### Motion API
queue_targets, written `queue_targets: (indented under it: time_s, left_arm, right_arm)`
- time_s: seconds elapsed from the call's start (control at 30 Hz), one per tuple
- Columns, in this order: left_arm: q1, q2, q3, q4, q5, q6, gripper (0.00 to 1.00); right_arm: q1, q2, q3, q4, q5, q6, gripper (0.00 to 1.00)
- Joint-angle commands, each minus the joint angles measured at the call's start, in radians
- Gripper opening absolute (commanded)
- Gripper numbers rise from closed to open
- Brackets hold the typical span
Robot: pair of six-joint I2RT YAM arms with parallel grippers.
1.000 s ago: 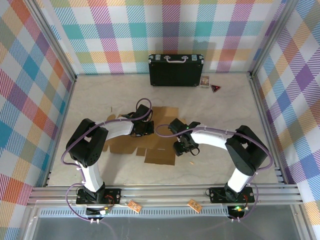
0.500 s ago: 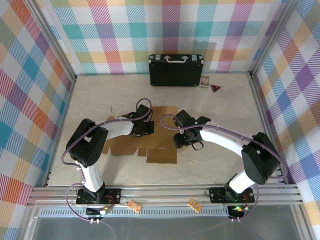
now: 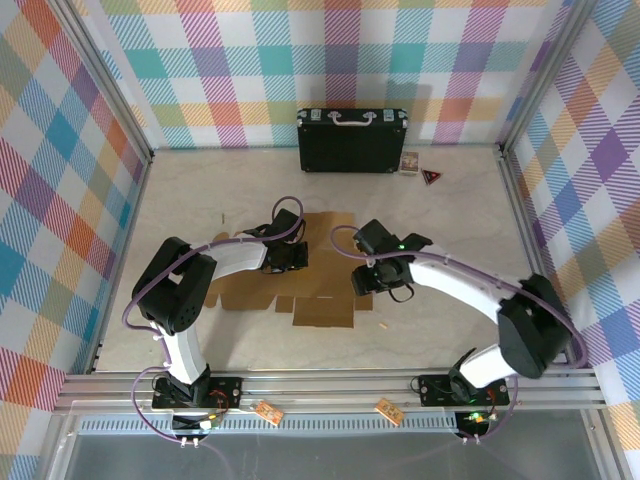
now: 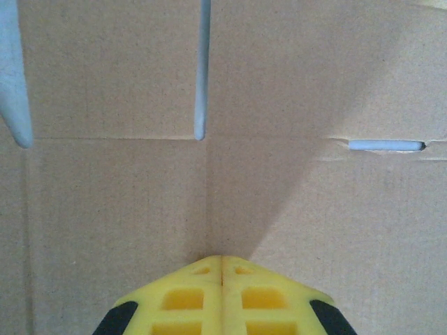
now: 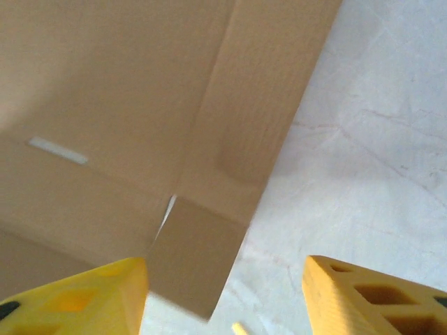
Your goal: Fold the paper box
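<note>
1. The paper box (image 3: 322,305) is seen as a flat die-cut sheet of brown corrugated cardboard. It lies near the middle of the worktop (image 3: 450,220), between the two arms and well apart from the black hard case (image 3: 351,140) at the back wall.
2. No panel or flap is seen raised in the top view. In the wrist views the cardboard (image 4: 279,84) is shown flat, with creases and a narrow slot (image 4: 386,145) cut through it.
3. The left end effector (image 3: 290,257) is closed, its yellow fingers pressed together with nothing between them (image 4: 222,262). It is placed low over a crease in the sheet; whether it touches the sheet cannot be told.
4. The right end effector (image 3: 368,282) is open and empty (image 5: 223,272). It is positioned at the sheet's right edge, one finger over a narrow flap (image 5: 199,258) and the other over bare worktop.
5. The task is judged to be near its beginning: nothing is folded yet. Raising the walls, tucking the flaps and locking the tabs are all left to be done.
</note>
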Motion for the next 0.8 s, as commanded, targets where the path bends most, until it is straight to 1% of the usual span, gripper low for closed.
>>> queue_targets:
  time_s: [0.0, 0.07, 0.1, 0.23, 0.37, 0.53, 0.6, 0.77]
  left_arm:
    - [-0.001, 0.085, -0.052, -0.182, -0.02, 0.016, 0.0]
    - [-0.002, 0.087, -0.049, -0.184, -0.02, 0.017, 0.0]
    - [-0.002, 0.088, -0.049, -0.184, -0.02, 0.018, 0.0]
    - [-0.002, 0.092, -0.049, -0.181, -0.02, 0.018, 0.0]
    - [-0.003, 0.093, -0.049, -0.181, -0.023, 0.018, 0.0]
    - [-0.003, 0.091, -0.049, -0.182, -0.023, 0.017, 0.0]
    - [-0.002, 0.093, -0.048, -0.184, -0.017, 0.02, 0.0]
    - [-0.004, 0.097, -0.044, -0.186, -0.013, 0.023, 0.0]
  right_arm:
    - [0.001, -0.117, -0.117, -0.013, -0.192, 0.076, 0.42]
    - [0.013, -0.161, -0.202, 0.043, -0.249, 0.116, 0.29]
    - [0.018, -0.168, -0.233, 0.066, -0.26, 0.132, 0.24]
    - [0.046, -0.126, -0.285, 0.141, -0.276, 0.162, 0.12]
    - [0.069, -0.03, -0.259, 0.188, -0.259, 0.169, 0.12]
    - [0.064, 0.04, -0.173, 0.159, -0.127, 0.157, 0.1]
    - [0.057, 0.064, -0.128, 0.135, -0.098, 0.142, 0.09]
    - [0.026, 0.116, -0.048, 0.111, -0.087, 0.107, 0.08]
